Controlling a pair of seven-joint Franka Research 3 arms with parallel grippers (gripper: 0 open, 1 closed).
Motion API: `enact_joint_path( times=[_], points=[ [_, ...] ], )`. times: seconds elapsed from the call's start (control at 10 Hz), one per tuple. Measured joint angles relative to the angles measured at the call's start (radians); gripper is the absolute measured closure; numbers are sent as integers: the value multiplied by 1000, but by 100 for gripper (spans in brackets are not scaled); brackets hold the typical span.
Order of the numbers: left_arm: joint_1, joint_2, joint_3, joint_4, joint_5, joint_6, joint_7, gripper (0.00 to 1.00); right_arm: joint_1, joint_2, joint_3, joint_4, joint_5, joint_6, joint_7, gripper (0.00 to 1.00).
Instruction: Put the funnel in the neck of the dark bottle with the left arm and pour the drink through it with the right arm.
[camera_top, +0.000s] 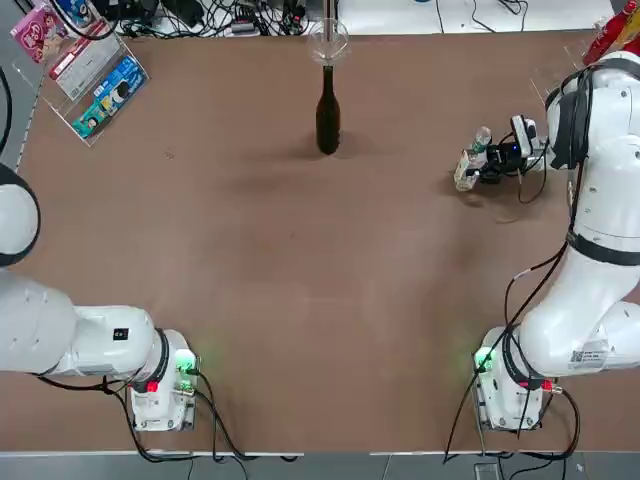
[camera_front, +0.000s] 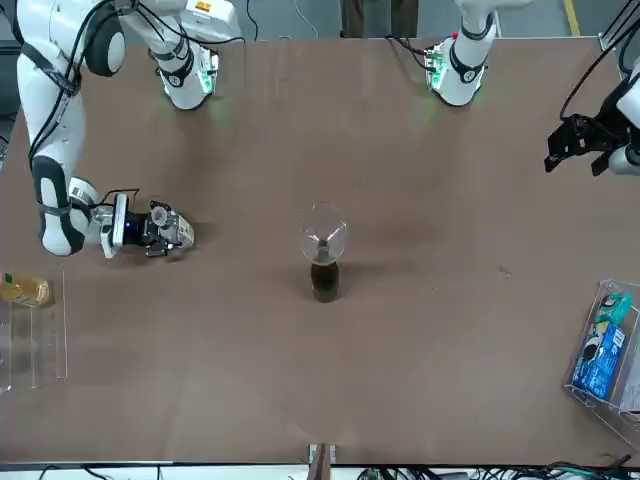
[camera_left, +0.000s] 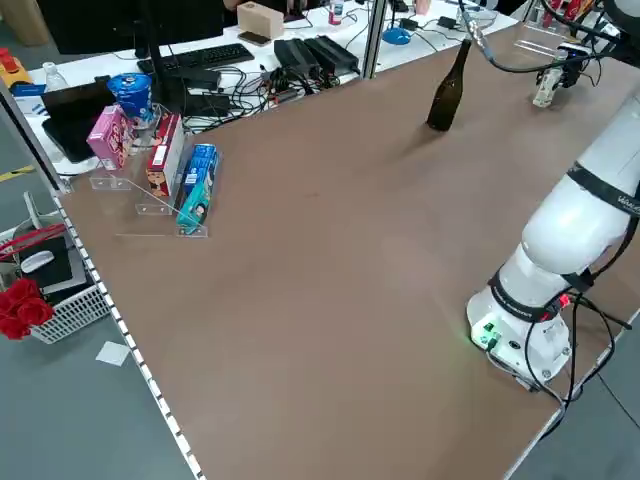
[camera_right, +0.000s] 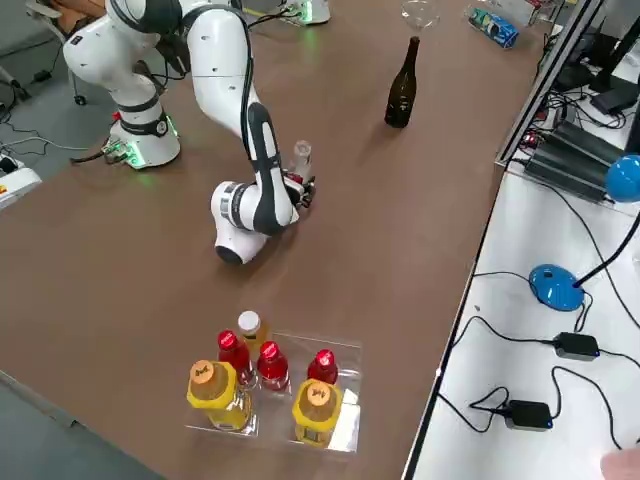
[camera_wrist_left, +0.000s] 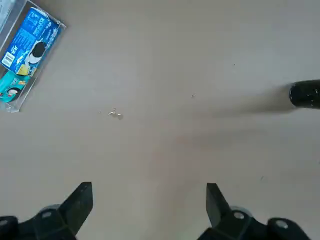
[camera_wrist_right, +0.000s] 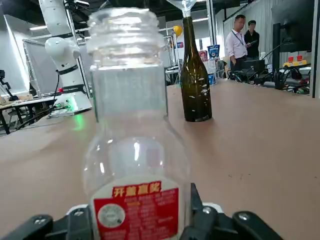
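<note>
R gripper (camera_wrist_right: 137, 225) around upright clear drink (camera_wrist_right: 136, 130), uncapped, red label

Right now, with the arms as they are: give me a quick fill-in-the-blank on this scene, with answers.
1. The small clear round-rimmed funnel sits in the ____ of the tall dark glass bottle.
2. The gripper at the small clear plastic bottle belongs to the ____ arm.
3. The left gripper hangs over the bare brown table, jaws ____.
4. The small clear plastic bottle's threaded mouth has no ____ on it.

Missing words: neck; right; open; cap
</note>
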Motion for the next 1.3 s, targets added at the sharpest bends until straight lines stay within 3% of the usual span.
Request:
enact_joint_path(
  times=[0.5,0.7,1.1,1.3],
  points=[
    [-11,64,-4,89,0,-35,-24,0,0,0,-10,2,0,-1,0,17],
    [-11,60,-4,90,0,-56,-63,1,0,0,-29,2,0,-1,0,0],
    [-11,60,-4,90,0,-54,-70,1,3,0,-69,3,0,-2,1,0],
    [-11,60,-4,90,8,-47,-70,2,12,-1,-115,4,-1,-10,8,0]
  ],
)
